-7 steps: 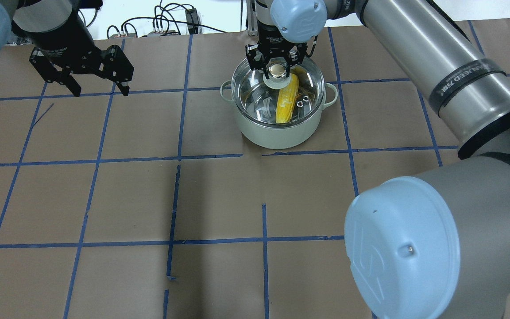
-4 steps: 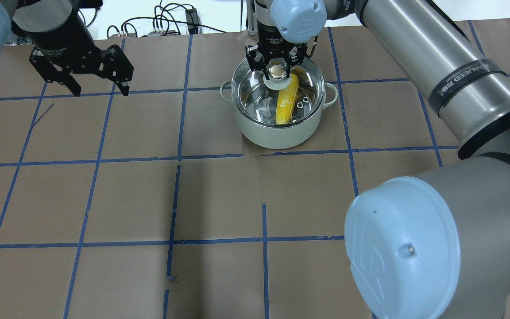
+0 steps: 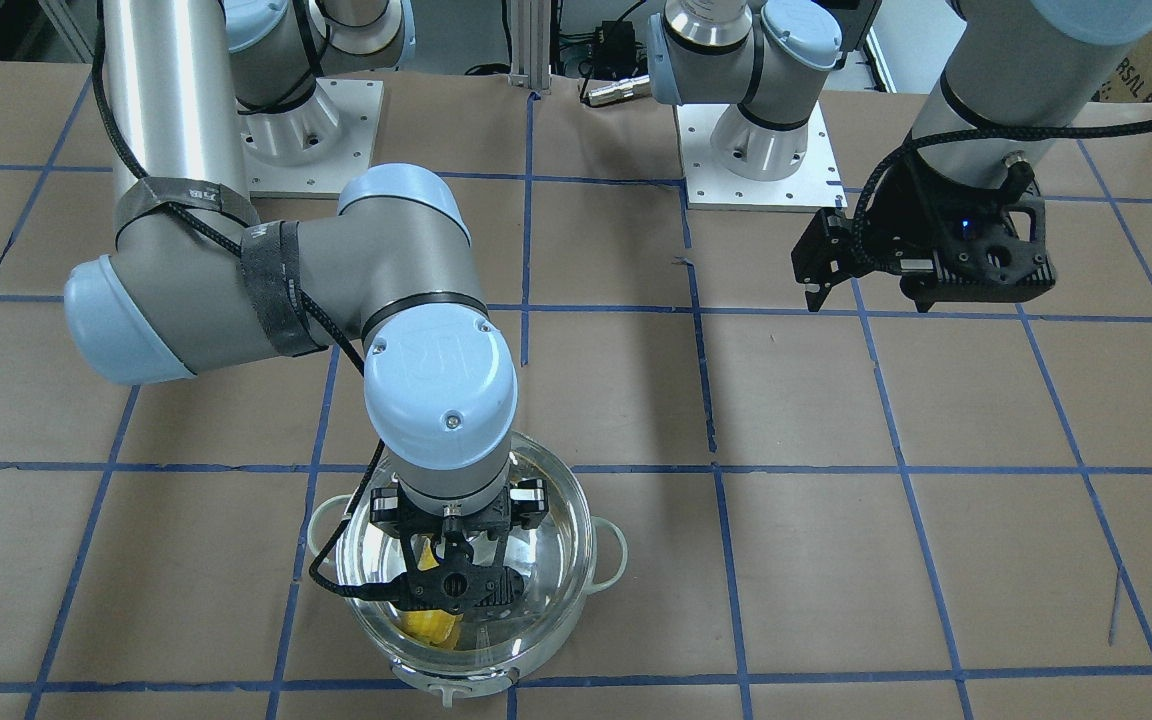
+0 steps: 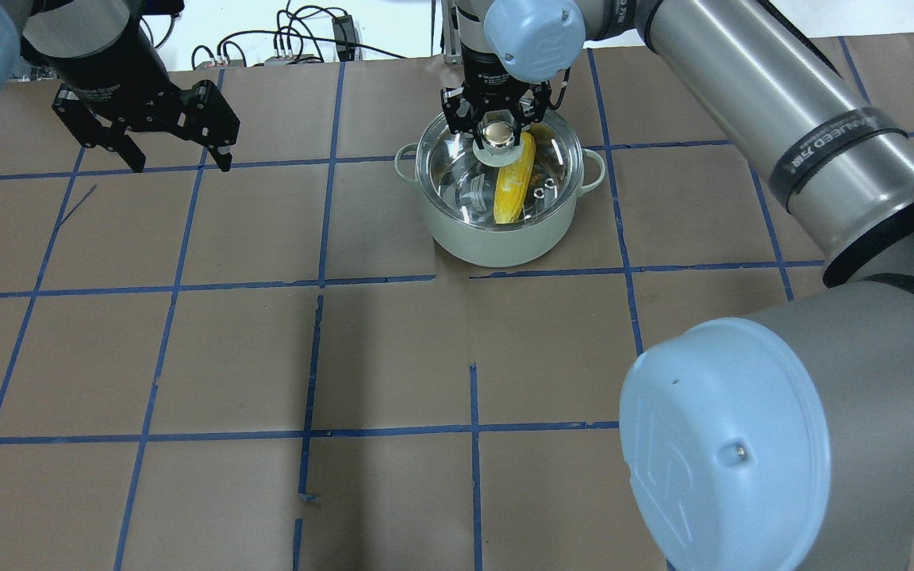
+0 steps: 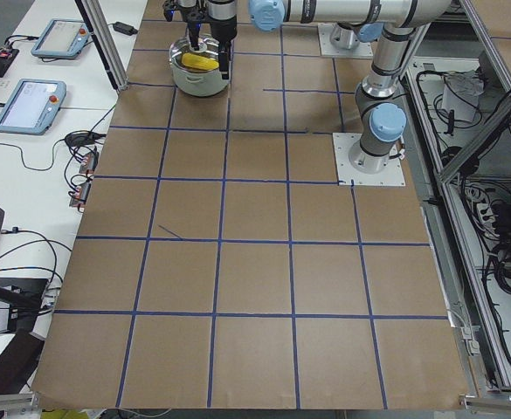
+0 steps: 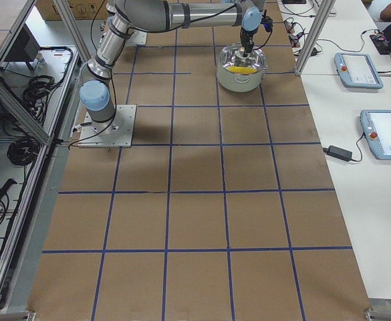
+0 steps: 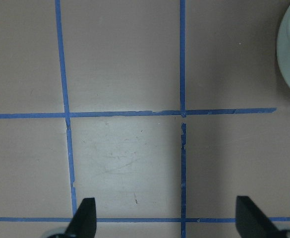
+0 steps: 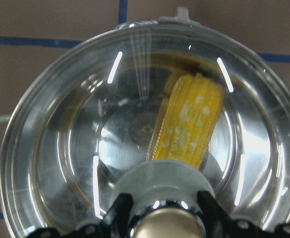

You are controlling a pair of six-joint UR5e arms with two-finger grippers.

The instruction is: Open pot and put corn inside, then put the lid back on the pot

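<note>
Pinching with the right gripper point(image 4: 496, 131) the beige-topped knob point(image 8: 167, 225) of the lid point(image 4: 461, 170), fingers pressed against its two sides from straight above. Covering the mouth of the pot point(image 4: 497, 242) with that glass dome, loop handles sticking out at 3 and 9 o'clock in the overhead view. Showing the corn point(image 4: 512, 186) through the glass, lying inside the pot, long axis running from about 1 o'clock to 6 o'clock near the rim, its 1 o'clock end hiding under knob and gripper, pointed end not told apart. Hanging the left gripper point(image 4: 181, 164) spread and empty over the table point(image 4: 393, 357), well apart at the pot's 9 o'clock. Crossing the brown surface with blue tape lines point(image 4: 475, 476); trailing cables point(image 4: 298, 36) beyond the far edge at 11 o'clock.
</note>
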